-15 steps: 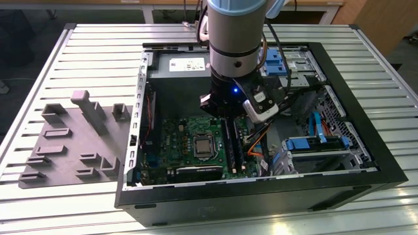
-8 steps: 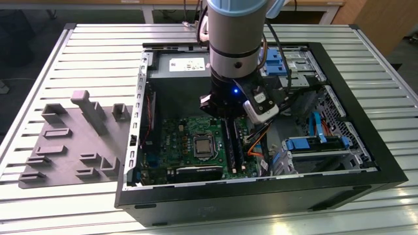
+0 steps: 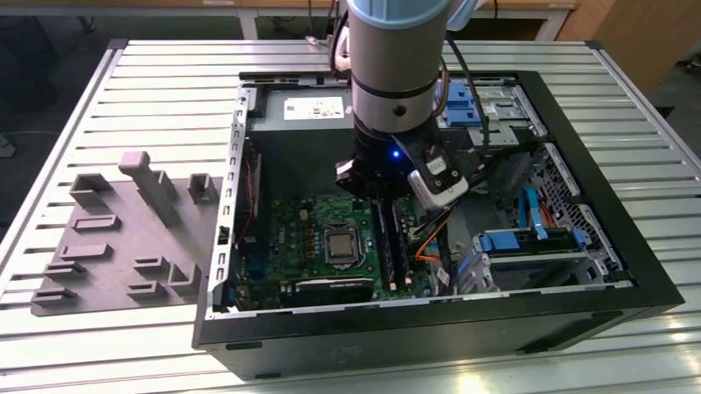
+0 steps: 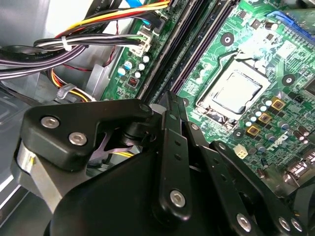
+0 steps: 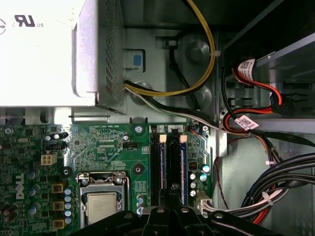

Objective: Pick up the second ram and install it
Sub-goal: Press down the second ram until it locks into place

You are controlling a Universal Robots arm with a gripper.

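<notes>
My gripper [image 3: 378, 197] reaches down into the open computer case, right over the ram slots [image 3: 392, 246] beside the processor socket [image 3: 341, 245]. In both wrist views the black fingers come together to a point [image 5: 172, 188] [image 4: 170, 96] on the middle of the slots [image 5: 170, 157] [image 4: 197, 44]. No gap shows between them. Long narrow strips with bluish sides [image 5: 162, 164] stand in the slots on either side of the tip. I cannot tell which of them is the second ram, or whether a stick is pinched. The green motherboard [image 5: 108, 147] lies flat below.
A grey moulded tray [image 3: 110, 246] with raised blocks lies on the table at the exterior view's left. Cable bundles [image 5: 275, 196] [image 4: 74, 44] run close beside the slots. The power supply [image 5: 44, 54] and blue drive brackets [image 3: 526, 242] crowd the case walls [image 3: 438, 320].
</notes>
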